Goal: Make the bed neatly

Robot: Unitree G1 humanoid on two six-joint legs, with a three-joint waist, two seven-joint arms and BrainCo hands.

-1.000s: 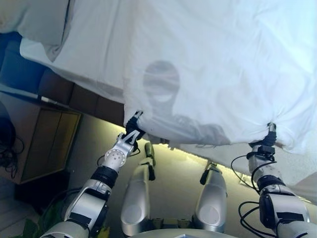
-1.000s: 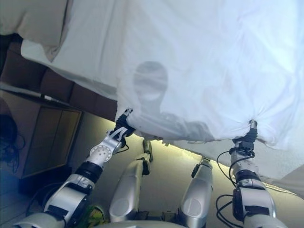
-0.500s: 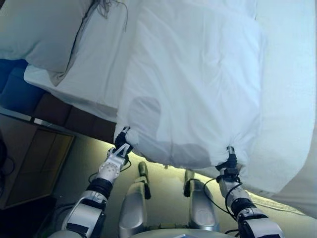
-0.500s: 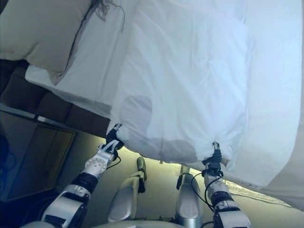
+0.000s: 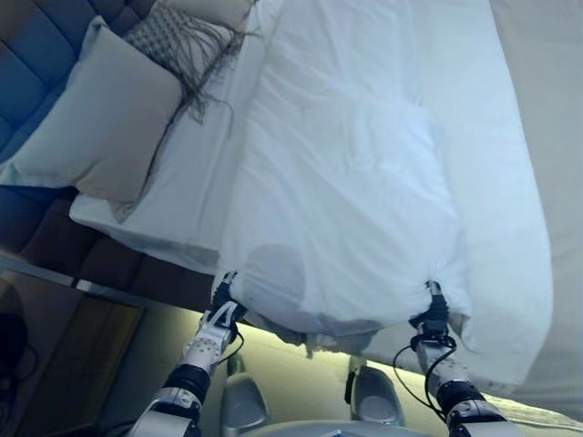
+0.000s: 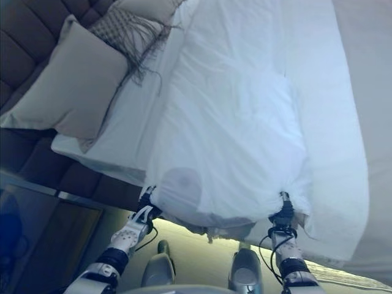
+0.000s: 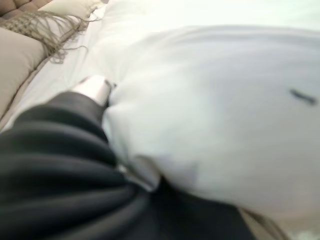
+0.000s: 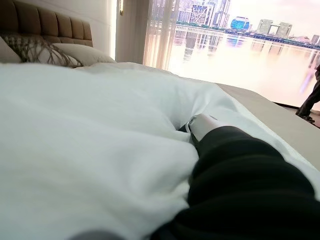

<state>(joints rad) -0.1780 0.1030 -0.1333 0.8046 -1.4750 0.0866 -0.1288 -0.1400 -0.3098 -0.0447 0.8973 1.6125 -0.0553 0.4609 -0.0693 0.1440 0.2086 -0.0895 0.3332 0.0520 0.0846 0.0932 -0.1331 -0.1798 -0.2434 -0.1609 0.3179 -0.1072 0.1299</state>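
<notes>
A white duvet lies spread over the bed, its near edge lifted and bunched at two points. My left hand is shut on the duvet's near left corner, and my right hand is shut on its near right corner. Both hands hold the edge just above the side of the bed. In the left wrist view the white duvet bulges over my left hand. In the right wrist view the duvet folds over my right hand. The white sheet shows to the left of the duvet.
A large beige pillow lies at the head of the bed on the left, with a fringed grey cushion beyond it. A dark padded headboard runs behind them. A wooden bedside unit stands lower left. Bare mattress cover shows right.
The camera has swung up, showing more of the bed and the pillows. Both hands have lifted the duvet's near edge higher, and the duvet now lies flatter.
</notes>
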